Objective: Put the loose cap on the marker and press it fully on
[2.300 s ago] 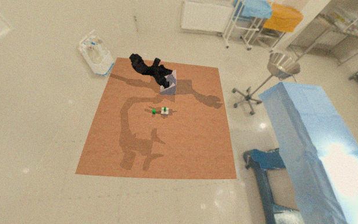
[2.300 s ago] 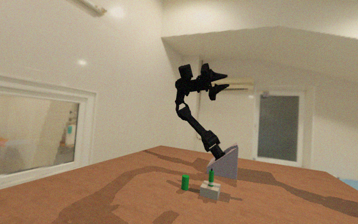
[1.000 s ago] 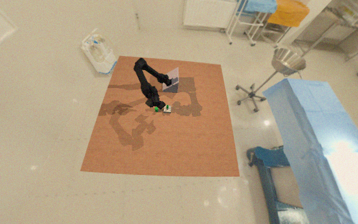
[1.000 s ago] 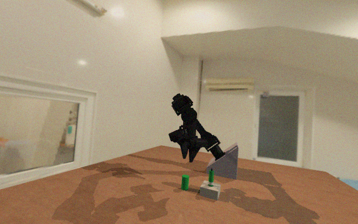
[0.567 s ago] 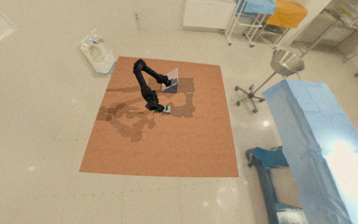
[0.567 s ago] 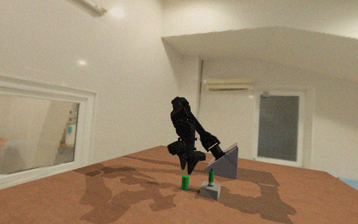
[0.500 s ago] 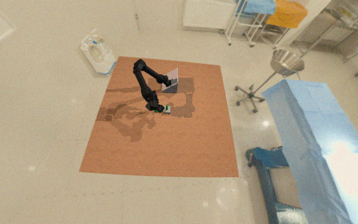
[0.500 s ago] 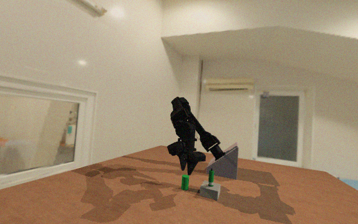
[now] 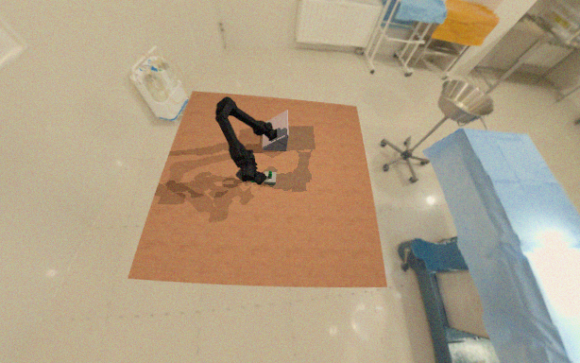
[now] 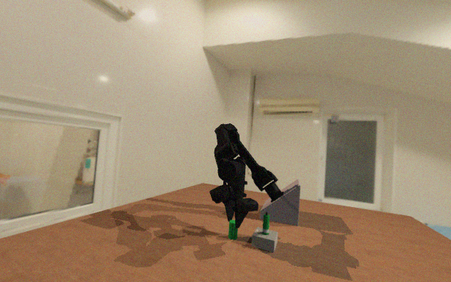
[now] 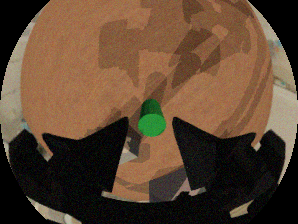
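A green cap stands upright on the wooden table top. My gripper points straight down over it, open, with the fingertips just below the cap's top, one on each side. The fingers touch nothing. The green marker stands upright in the grey holder block, a short way to the right of the cap. In the top view the arm hides the cap.
A grey wedge-shaped block stands behind the holder, by the arm's base. Around the table are a blue-draped bed, a steel bowl stand and trolleys at the back.
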{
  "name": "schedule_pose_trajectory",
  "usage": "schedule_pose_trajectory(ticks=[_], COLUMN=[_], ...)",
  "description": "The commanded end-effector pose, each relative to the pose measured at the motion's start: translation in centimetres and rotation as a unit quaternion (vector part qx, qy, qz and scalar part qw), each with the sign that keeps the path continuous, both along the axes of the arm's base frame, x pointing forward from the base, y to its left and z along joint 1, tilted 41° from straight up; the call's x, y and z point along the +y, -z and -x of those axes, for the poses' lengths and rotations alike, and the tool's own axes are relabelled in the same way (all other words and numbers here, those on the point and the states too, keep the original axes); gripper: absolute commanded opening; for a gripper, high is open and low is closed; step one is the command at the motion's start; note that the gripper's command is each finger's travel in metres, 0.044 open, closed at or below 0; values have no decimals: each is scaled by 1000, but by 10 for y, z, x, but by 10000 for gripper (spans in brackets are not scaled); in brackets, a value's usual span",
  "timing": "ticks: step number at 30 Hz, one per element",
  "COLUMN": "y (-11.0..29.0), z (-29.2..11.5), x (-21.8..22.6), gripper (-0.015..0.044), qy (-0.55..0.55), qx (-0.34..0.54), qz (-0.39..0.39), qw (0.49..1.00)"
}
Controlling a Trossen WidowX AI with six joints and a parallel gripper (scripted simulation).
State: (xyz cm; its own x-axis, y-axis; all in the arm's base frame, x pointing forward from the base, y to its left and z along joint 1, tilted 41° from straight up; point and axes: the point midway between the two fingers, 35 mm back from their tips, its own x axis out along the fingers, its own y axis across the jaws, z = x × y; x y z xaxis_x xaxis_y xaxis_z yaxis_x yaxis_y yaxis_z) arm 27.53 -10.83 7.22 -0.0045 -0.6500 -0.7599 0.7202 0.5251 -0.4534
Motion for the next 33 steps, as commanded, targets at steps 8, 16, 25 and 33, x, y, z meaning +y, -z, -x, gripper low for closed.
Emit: schedule_pose_trajectory(ticks=[8,16,25,33], y=[14,21,21,16], z=[1,3,2,2], x=[-11,-18,-18,-14], gripper=[250,250,112,0], qy=[-2,-2,-2,-2], qx=[6,6,6,6], qz=[2,3,3,2], qw=[1000,1000,1000,1000])
